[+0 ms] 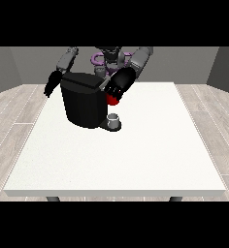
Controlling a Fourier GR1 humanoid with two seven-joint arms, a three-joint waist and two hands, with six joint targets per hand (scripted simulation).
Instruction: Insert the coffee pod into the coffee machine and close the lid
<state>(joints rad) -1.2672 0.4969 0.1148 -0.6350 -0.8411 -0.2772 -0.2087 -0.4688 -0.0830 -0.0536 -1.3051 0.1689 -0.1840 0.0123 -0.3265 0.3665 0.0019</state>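
From my station I see the big matte black coffee machine point(85, 104) on the far part of the wide white bench point(121, 155), its grey-edged lid point(89, 81) lying low on top; I cannot tell whether it is fully shut. A small grey cup point(114, 119) stands on the machine's dark base plate point(108, 127), under the spout.

The robot hand at the view's right point(119, 86) is at the machine's upper right corner, just beside the lid's edge. Something small, red and rounded point(113, 100) shows under it, which I take for the machine's pod holder. It seems fixed to the machine, beside that robot hand, but I cannot make out how the fingers lie. The robot hand at the view's left point(51, 83) hangs beside the machine's other side, apart from it; its fingers are also unreadable.

I judge the pod light, stiff-shelled and smooth, so liable to slip; best pinched across its rim. The machine looks heavy and steady, hard plastic with flat faces. The lid should hinge easily if pressed near its free front edge.
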